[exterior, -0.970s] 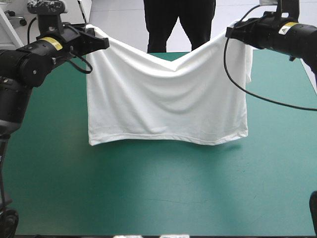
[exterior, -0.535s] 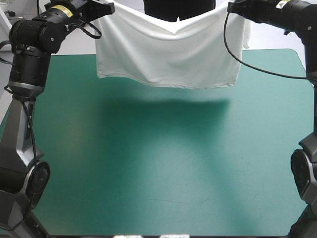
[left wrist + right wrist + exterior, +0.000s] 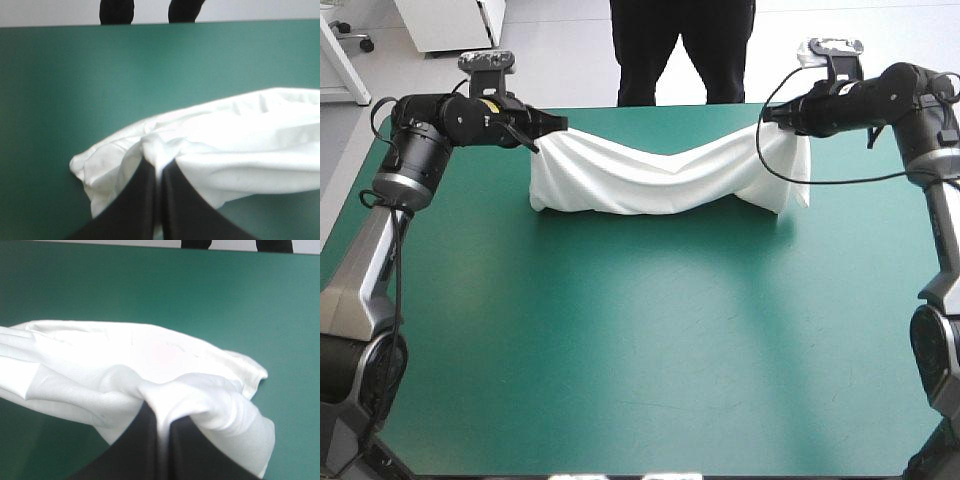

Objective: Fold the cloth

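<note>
- Counter (image 3: 640, 350): its teal-green cover is spreading across the near part of the high view.
- T-shirt (image 3: 660, 175): white and bunched into a long creased band, it is stretching crosswise over the counter's far half. It is sagging in the middle, and its lower folds seem to be resting on the cover.
- Left jaws: all but closed, they are pinching the T-shirt's left end, with a thin fold showing between the black fingers (image 3: 142, 200).
- Right jaws: likewise nearly closed, they are gripping the right end, where a flap is hanging toward the cover.
</note>
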